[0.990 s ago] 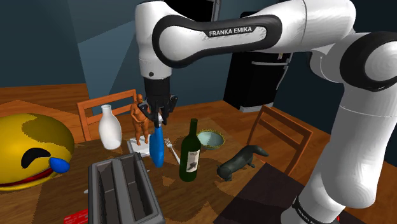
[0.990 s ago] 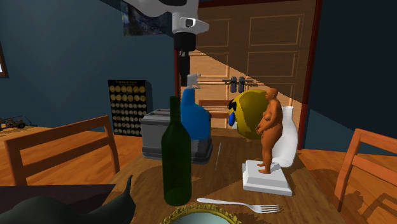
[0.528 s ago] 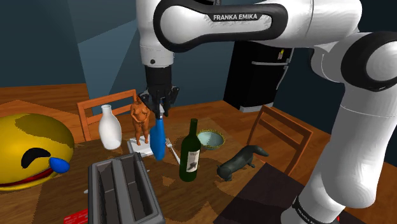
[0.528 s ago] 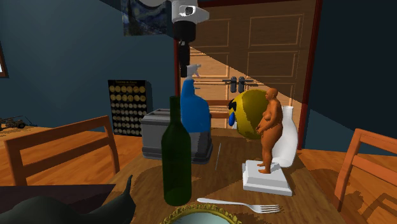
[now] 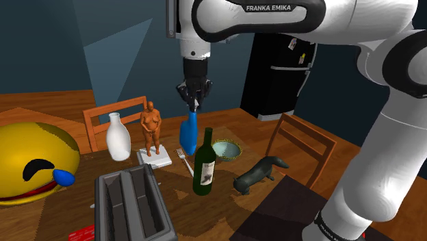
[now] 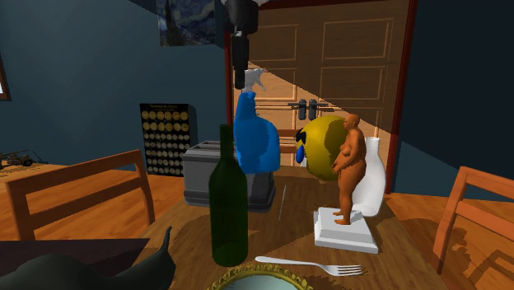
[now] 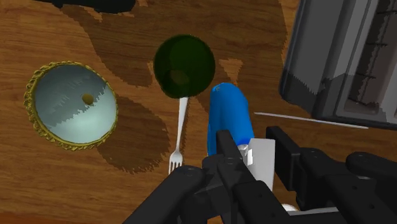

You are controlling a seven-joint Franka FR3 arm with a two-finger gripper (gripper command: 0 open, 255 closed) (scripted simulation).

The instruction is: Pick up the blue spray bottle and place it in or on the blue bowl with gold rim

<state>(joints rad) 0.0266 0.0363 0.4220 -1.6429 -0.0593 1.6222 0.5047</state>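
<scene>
Now the pincer (image 5: 194, 103) has lifted the spray bottle (image 5: 189, 136) higher, nearer the bowl (image 5: 231, 155).

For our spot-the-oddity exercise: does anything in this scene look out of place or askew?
The spray bottle hangs slightly tilted from the fingers, clear of the table. A huge yellow crying-laughing emoji also sits there, an odd thing among tableware.

on the brown wooden table (image 5: 188, 209), everything is placed from the dark green glass wine bottle (image 5: 204, 164), as seen in the shoulder view. the blue bowl with gold rim (image 5: 226, 148) is set just behind it to the right. the silver fork (image 5: 185, 163) is laid just left of it. the blue spray bottle (image 5: 189, 133) is held above that fork by the black gripper (image 5: 194, 104). the grey toaster (image 5: 130, 205) is set in front to the left, and the dark dachshund figure (image 5: 260, 174) to the right.
</scene>
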